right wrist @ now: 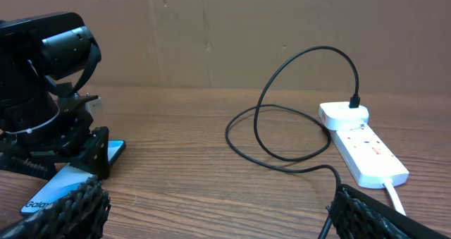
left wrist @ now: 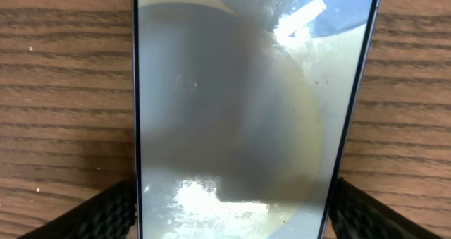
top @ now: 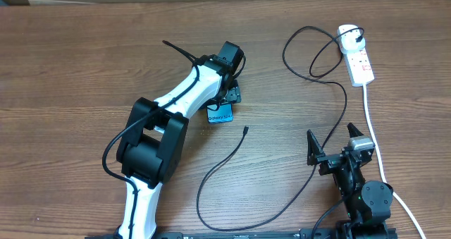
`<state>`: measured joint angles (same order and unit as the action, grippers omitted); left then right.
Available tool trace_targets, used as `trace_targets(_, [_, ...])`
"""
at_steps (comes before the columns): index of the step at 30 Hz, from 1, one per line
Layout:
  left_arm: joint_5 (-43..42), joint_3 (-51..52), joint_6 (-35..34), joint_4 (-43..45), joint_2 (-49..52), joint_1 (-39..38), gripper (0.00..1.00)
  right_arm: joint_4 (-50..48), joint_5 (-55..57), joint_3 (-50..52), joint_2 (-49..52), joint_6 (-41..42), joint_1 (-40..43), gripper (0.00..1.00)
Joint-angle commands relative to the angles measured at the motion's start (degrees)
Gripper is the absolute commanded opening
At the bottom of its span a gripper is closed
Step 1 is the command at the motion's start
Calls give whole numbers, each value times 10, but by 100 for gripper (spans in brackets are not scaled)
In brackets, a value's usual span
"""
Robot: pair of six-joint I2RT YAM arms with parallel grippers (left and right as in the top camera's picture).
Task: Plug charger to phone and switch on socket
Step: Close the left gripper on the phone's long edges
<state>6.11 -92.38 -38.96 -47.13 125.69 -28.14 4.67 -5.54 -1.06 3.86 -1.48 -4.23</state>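
The phone [top: 220, 114] lies flat on the wooden table, its light-blue end with "Galaxy S24" text showing past my left gripper [top: 227, 98]. In the left wrist view the phone [left wrist: 232, 91] fills the frame, and my left gripper [left wrist: 232, 214] straddles it with both pads against its long edges. The charger cable [top: 211, 172] snakes across the table. Its loose tip [top: 245, 129] lies just right of the phone and its plug [top: 359, 36] sits in the white socket [top: 358, 59]. My right gripper [top: 330, 142] stands open and empty near the front edge.
The socket's thick white cord [top: 373, 137] runs toward the front, beside my right arm. Cable loops [right wrist: 282, 161] lie between the socket [right wrist: 366, 151] and the phone [right wrist: 67, 186]. My right gripper [right wrist: 222, 211] has only table and a strand of cable beneath its fingers. A cardboard wall [right wrist: 225, 27] closes the back.
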Motion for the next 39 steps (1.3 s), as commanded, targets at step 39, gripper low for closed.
trace_targets(39, [-53,-32,-5,-43,1,-1,74,-3,3,6,-4,1,-2,100])
